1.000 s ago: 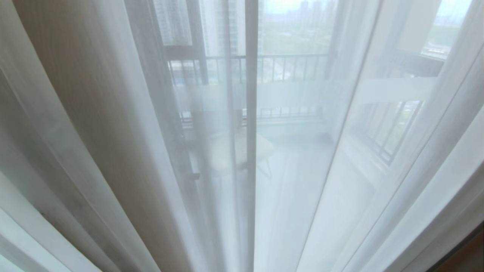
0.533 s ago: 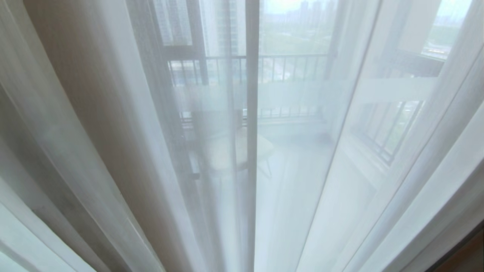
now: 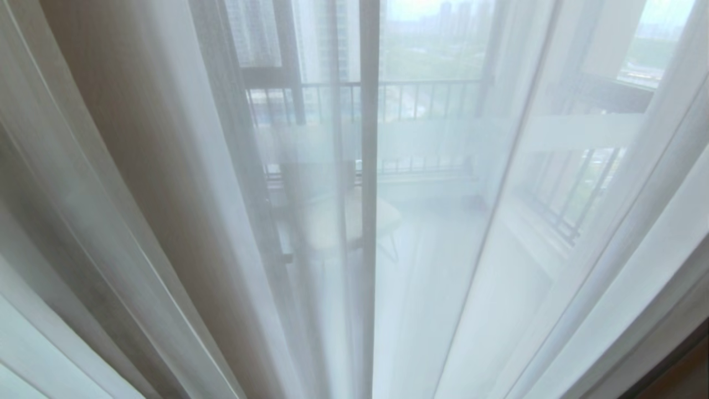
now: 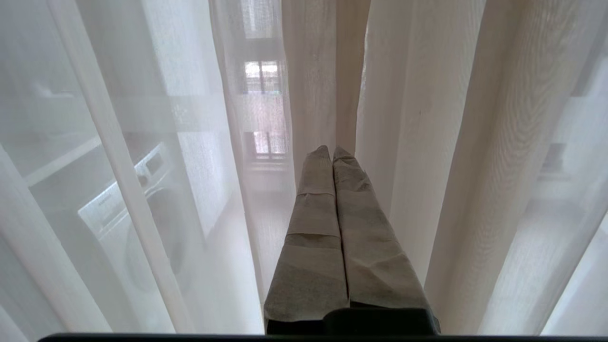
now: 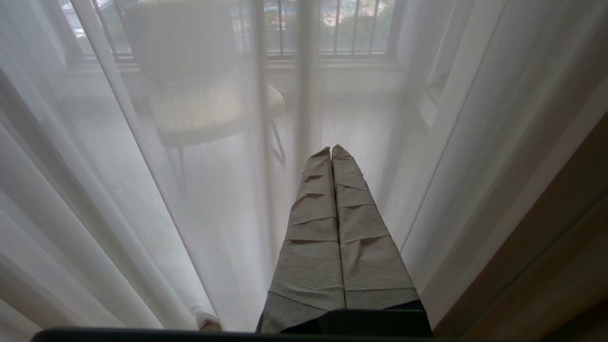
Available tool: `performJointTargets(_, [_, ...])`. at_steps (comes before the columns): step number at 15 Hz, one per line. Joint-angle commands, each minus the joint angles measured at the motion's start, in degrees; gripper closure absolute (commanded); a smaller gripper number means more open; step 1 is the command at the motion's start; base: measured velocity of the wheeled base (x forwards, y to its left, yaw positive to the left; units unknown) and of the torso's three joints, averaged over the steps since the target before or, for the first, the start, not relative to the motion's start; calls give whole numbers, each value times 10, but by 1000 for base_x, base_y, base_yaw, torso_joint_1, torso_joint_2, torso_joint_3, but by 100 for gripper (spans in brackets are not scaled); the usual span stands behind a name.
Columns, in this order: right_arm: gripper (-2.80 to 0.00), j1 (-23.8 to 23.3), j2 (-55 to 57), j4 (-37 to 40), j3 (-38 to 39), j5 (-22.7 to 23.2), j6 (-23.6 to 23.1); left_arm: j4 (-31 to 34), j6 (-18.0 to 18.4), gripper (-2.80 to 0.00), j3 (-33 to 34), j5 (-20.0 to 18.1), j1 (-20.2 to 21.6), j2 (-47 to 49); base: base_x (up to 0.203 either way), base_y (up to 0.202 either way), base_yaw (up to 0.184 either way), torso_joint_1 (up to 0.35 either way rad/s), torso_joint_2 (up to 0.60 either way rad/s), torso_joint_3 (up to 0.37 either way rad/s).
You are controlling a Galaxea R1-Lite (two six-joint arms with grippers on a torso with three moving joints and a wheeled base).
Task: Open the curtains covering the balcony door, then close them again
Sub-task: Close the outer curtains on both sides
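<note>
**Curtains drawn, left claw shut at the folds**

Status: the sheer curtains [image 3: 421,266] hang across the whole head view, covering the door [image 3: 368,166], whose dark frame shows only as a vertical bar through the fabric. A thicker beige drape [image 3: 138,166] hangs at my left. Nothing here tells me whether this is before the opening or after the re-closing; judged from the frames alone, the glass is covered now.

Left claw [image 4: 331,151]: pads pressed together, tips up among the sheer and beige folds. I cannot tell whether any cloth is pinched between them; no fabric visibly runs into the seam.

Right claw [image 5: 331,149]: likewise narrow, empty, pointing at the sheer, parked low.

Hidden or unclear: neither arm appears in the head view. The door handle cannot be made out. A chair [image 5: 190,95] and a railing [image 3: 421,100] beyond the glass are only hazy shapes; so is a washer-like appliance [image 4: 137,213].
</note>
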Motion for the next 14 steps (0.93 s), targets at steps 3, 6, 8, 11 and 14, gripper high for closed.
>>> performJointTargets(3, [0, 0, 0, 0, 0, 0, 0, 0, -1, 0, 48, 0, -2, -23, 0, 0, 0, 0, 0, 0])
performJointTargets(6, [0, 0, 0, 0, 0, 0, 0, -1, -3, 0, 107, -29, 1, -41, 0, 0, 0, 0, 0, 0])
performJointTargets(8, [0, 0, 0, 0, 0, 0, 0, -1, -13, 0, 165, -103, 23, -59, 0, 0, 0, 0, 0, 0])
performJointTargets(11, [0, 0, 0, 0, 0, 0, 0, -3, -20, 0, 266, -209, 81, -97, 0, 0, 0, 0, 0, 0])
performJointTargets(14, [0, 0, 0, 0, 0, 0, 0, -19, -35, 0, 379, -254, 121, -151, 0, 0, 0, 0, 0, 0])
